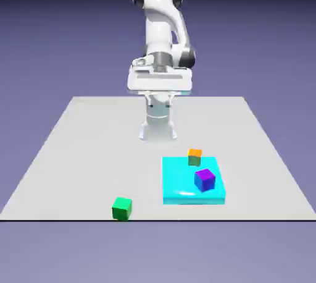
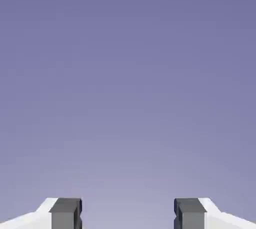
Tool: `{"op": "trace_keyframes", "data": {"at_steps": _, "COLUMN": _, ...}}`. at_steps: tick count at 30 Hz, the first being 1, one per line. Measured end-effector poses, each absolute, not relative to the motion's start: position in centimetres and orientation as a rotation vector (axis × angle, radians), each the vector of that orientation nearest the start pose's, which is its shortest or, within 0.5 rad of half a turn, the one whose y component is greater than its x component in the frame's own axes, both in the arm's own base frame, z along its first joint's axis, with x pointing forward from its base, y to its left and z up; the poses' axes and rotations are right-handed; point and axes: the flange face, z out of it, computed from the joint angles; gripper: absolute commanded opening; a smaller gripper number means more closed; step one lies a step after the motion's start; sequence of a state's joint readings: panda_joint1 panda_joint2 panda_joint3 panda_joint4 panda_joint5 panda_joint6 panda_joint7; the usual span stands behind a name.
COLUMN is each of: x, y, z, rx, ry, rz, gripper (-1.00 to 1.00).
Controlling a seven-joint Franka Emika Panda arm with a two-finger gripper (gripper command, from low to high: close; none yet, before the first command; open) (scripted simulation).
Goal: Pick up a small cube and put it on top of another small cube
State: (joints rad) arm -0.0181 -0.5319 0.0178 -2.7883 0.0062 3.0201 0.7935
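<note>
Standing wide apart with only blue-violet backdrop between them in the hand view, the jaws (image 2: 128, 214) of a white robot arm (image 1: 162, 22) hung above the far part of a pale grey bench (image 1: 111, 146), gripping nothing. The green cube (image 1: 122, 209) sat on the bench near its front edge, toward the exterior view's left, well apart from the arm. To its right in the exterior view lay a flat cyan slab (image 1: 179, 180), a square block with a glossy top, apart from the green cube. The purple cube (image 1: 205, 180), its side faces blue, rested on the slab toward the exterior view's right, turned at an angle to the slab's edges. Behind it, nearer the robot, an orange-topped cube (image 1: 195, 157) stood near the slab's far edge, apart from the purple one. The arm's base (image 1: 158, 128) stood at the far end of the bench, under the raised hand (image 1: 160, 80). In the hand view, the two dark grey fingertips (image 2: 66, 213) showed at the bottom, one on each side, facing each other across the gap.
</note>
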Motion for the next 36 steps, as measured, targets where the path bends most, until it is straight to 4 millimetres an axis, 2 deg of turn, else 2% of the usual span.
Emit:
{"op": "trace_keyframes", "data": {"at_steps": 5, "x": 43.1, "y": -2.4, "z": 41.9, "rx": -2.361, "ry": 1.427, "rz": -0.803, "gripper": 0.0}}
{"op": "trace_keyframes", "data": {"at_steps": 11, "x": 46.5, "y": -5.6, "z": 37.1, "rx": -2.139, "ry": 1.869, "rz": -0.556, "gripper": 0.0}}
{"op": "trace_keyframes", "data": {"at_steps": 17, "x": 49.0, "y": -9.1, "z": 31.7, "rx": -1.815, "ry": 2.269, "rz": -0.293, "gripper": 0.0}}
{"op": "trace_keyframes", "data": {"at_steps": 22, "x": 50.4, "y": -11.8, "z": 27.0, "rx": -1.48, "ry": 2.547, "rz": -0.06, "gripper": 0.0}}
{"op": "trace_keyframes", "data": {"at_steps": 30, "x": 51.6, "y": -16.0, "z": 19.6, "rx": -0.832, "ry": 2.866, "rz": 0.337, "gripper": 0.0}}
{"op": "trace_keyframes", "data": {"at_steps": 32, "x": 51.6, "y": -16.2, "z": 19.2, "rx": -0.795, "ry": 2.877, "rz": 0.359, "gripper": 0.0}}
{"op": "trace_keyframes", "data": {"at_steps": 36, "x": 51.9, "y": -15.1, "z": 13.4, "rx": -0.794, "ry": 2.877, "rz": 0.359, "gripper": 0.0}}
